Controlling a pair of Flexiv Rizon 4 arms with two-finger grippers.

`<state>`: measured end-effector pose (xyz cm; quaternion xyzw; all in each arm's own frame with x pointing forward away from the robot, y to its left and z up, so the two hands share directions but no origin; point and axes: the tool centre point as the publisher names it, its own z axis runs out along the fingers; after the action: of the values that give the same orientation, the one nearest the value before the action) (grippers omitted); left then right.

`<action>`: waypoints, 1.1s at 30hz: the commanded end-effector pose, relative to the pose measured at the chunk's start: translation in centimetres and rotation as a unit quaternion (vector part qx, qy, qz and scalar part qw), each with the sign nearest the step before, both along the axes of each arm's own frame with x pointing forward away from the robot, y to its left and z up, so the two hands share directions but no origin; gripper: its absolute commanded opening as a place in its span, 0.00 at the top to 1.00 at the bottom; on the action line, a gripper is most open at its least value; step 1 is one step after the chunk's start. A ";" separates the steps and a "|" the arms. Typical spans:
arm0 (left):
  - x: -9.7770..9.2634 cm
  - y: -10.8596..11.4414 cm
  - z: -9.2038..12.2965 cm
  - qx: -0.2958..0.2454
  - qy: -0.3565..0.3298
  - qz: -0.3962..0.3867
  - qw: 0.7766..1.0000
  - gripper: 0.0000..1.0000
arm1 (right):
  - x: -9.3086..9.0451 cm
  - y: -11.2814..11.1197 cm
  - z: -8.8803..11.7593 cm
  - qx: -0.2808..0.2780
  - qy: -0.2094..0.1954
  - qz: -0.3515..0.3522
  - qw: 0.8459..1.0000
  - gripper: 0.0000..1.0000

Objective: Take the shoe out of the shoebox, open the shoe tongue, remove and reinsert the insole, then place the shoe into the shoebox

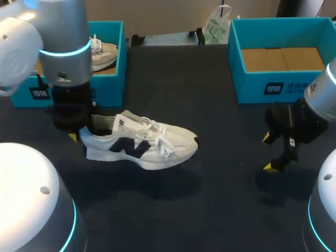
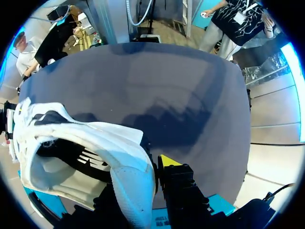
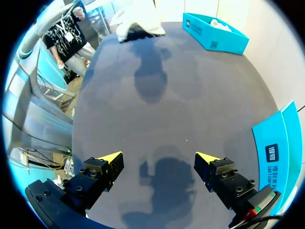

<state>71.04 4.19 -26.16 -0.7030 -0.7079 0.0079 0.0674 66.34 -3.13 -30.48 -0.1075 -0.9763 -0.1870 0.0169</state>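
Head view, table [image 1: 210, 210]: dark and flat, with the boxes on it.
Right pincer [image 3: 158, 157]: fingers spread wide, just above the table, well apart from the shoe.
Shoe [image 1: 142, 142]: white with black marks. It is out of the boxes and is held above the table, toe toward the middle.
Left pincer [image 1: 81, 131]: pinching the back of the shoe's heel from two sides.
Left box [image 1: 113, 79]: blue, just behind the left pincer, with another pale shoe [image 1: 105, 52] inside.
Right box [image 1: 262, 89]: blue, far back on the right, with a brown floor inside.
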 end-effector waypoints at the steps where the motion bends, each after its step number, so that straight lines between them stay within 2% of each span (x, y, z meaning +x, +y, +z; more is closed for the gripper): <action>1: 0.5 -0.8 0.0 0.005 0.004 0.000 1.000 1.00 | -0.1 0.0 0.0 -0.001 -0.001 0.000 1.000 0.00; 9: 0.5 -0.8 0.0 0.005 0.004 0.000 1.000 1.00 | -0.1 0.0 0.0 -0.001 -0.001 0.000 1.000 0.00; 17: 0.0 -4.4 -3.7 0.012 0.016 -0.020 1.000 1.00 | -0.1 0.0 0.0 -0.001 -0.001 0.000 1.000 0.00; 33: -0.3 -8.7 -7.8 0.031 -0.008 -0.014 0.999 1.00 | -0.1 0.0 0.0 -0.001 -0.001 0.000 1.000 0.00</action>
<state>70.62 -3.20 -32.94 -0.7120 -0.6979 -0.0121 0.0763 66.34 -3.13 -30.48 -0.1075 -0.9763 -0.1870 0.0169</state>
